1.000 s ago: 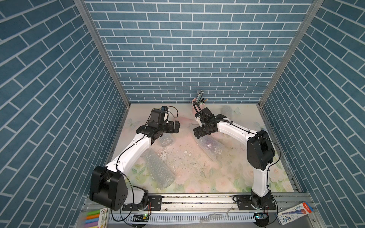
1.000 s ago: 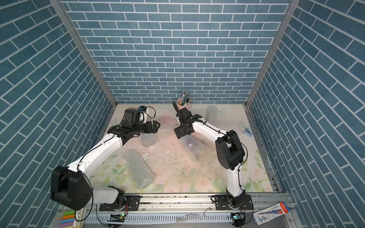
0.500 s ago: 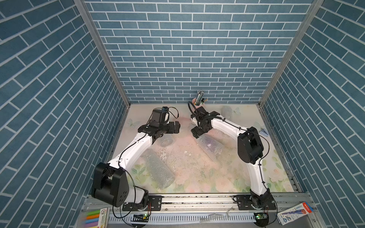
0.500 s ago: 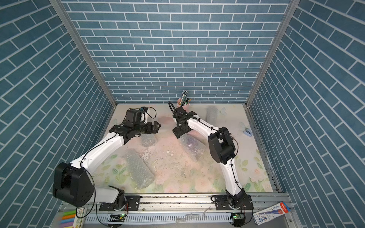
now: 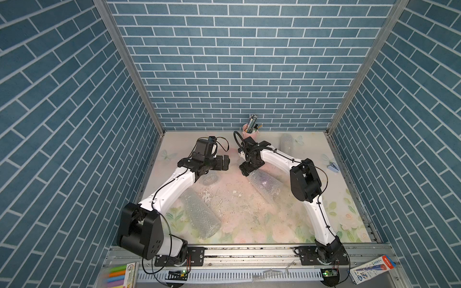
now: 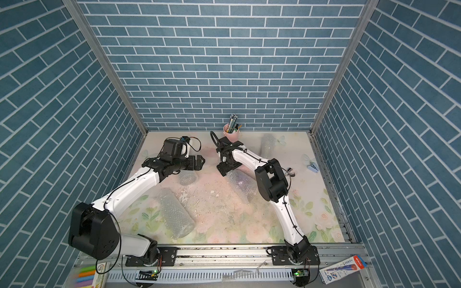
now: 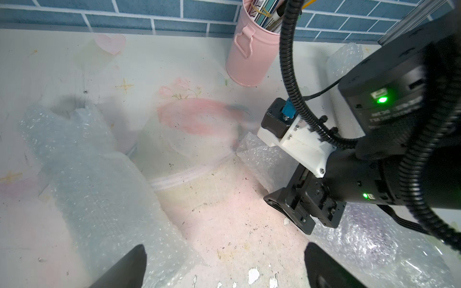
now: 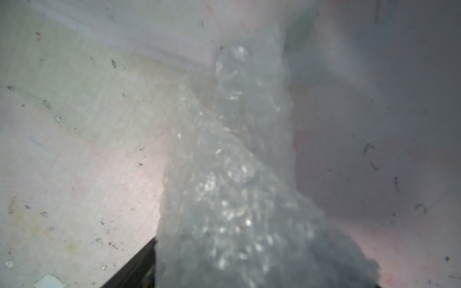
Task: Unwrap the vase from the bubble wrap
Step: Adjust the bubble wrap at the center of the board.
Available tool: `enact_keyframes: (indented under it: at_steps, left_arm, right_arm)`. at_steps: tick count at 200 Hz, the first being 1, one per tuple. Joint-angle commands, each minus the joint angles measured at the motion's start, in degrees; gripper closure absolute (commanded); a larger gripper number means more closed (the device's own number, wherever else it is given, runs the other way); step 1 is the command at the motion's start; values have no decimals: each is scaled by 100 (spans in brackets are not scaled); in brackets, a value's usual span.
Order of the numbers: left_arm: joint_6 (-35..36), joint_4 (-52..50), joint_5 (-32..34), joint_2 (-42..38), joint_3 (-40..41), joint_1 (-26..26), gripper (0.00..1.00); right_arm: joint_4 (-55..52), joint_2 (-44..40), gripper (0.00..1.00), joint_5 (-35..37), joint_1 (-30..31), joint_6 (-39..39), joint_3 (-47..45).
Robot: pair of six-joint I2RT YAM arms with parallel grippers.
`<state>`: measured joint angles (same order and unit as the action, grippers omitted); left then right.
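Note:
A crinkled bundle of bubble wrap lies right of centre, and what it holds is hidden. My right gripper points down at its far end, open, and the wrap fills the space between its fingers. My left gripper hovers open and empty to the left, facing the right one. The end of a piece of bubble wrap shows just below it. More bubble wrap lies beside the left fingers.
Two more bubble-wrap rolls lie at the front left and back right. A pink pen cup stands at the back wall. A blue clip sits by the right wall. White flakes dot the mat.
My right gripper has shifted slightly left and down onto the end of the bundle, its elbow swinging left. The left gripper has stayed in place.

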<state>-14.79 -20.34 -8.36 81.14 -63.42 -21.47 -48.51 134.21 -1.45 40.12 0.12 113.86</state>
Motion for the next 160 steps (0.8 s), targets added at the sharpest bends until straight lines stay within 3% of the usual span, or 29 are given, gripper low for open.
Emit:
enact_keyframes:
  at_steps: [1, 86, 133, 160]
  left_arm:
    - [39, -58, 177, -292, -61, -48, 0]
    - [29, 1, 208, -455, -4, -46, 1]
    - [23, 11, 221, -450, 4, -49, 1]
    - [6, 9, 217, -450, -4, -45, 1]
  right_arm:
    - [-156, 45, 11, 82, 25, 124, 20]
    - [526, -370, 28, 391, 26, 1282, -841]
    - [1114, -1078, 38, 410, 31, 2572, -1670]
    - [1484, -1458, 51, 464, 31, 3575, -2236]
